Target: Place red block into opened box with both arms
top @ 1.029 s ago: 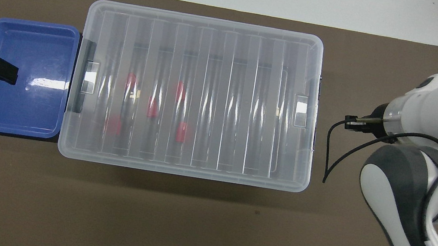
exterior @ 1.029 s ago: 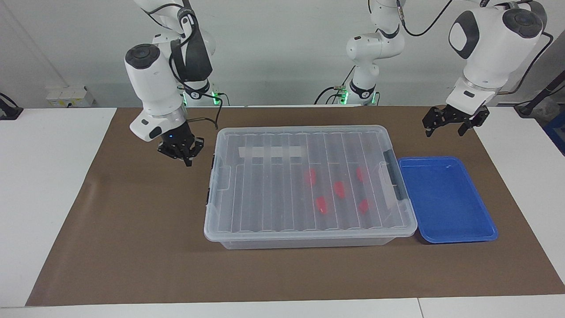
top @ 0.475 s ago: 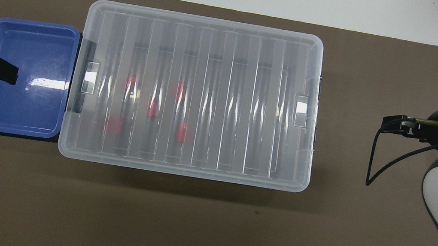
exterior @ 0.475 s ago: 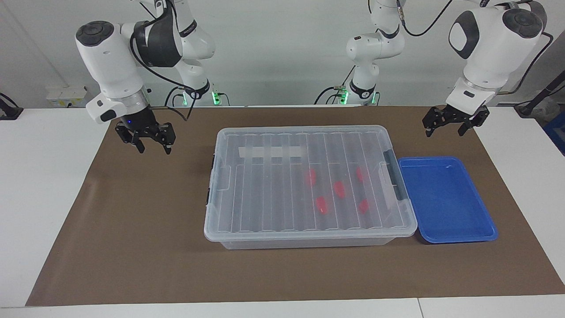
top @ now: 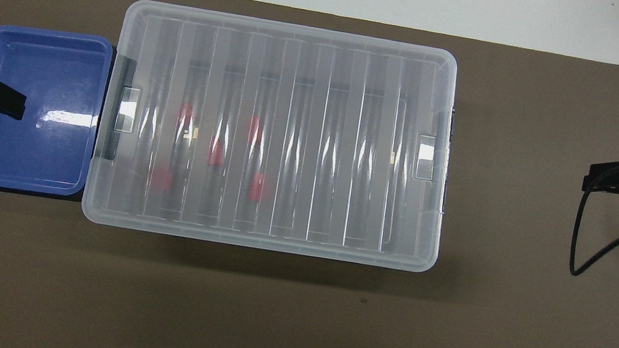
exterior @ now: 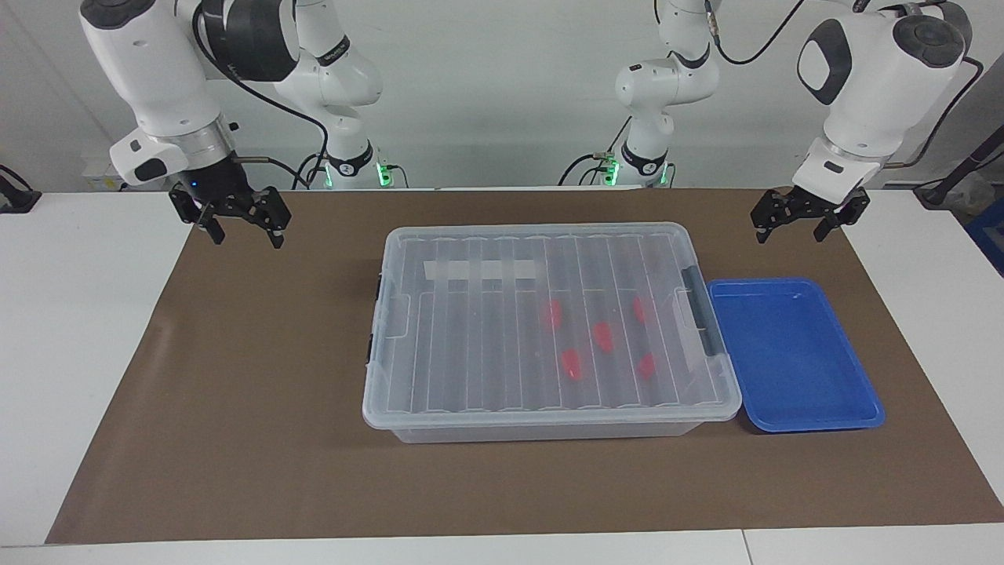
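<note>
The box (exterior: 471, 345) (top: 339, 141) is a large clear bin on the brown mat with its ribbed lid lying flat on top. Several red blocks show through the lid, among them one red block (exterior: 602, 336) (top: 216, 151) toward the left arm's end. My right gripper (exterior: 245, 235) (top: 609, 181) hangs open and empty above the mat's edge at the right arm's end, well clear of the box. My left gripper (exterior: 789, 233) (top: 7, 103) hangs open and empty in the air at the left arm's end, by the blue tray.
An empty shallow blue tray (exterior: 792, 353) (top: 31, 108) lies against the box at the left arm's end. A dark grey latch (exterior: 700, 314) sits on that end of the box. Bare brown mat (exterior: 235, 408) spreads around the box, with white table around it.
My right gripper opened, rose and drew away from the box's end toward the right arm's end of the table. The left arm has not moved.
</note>
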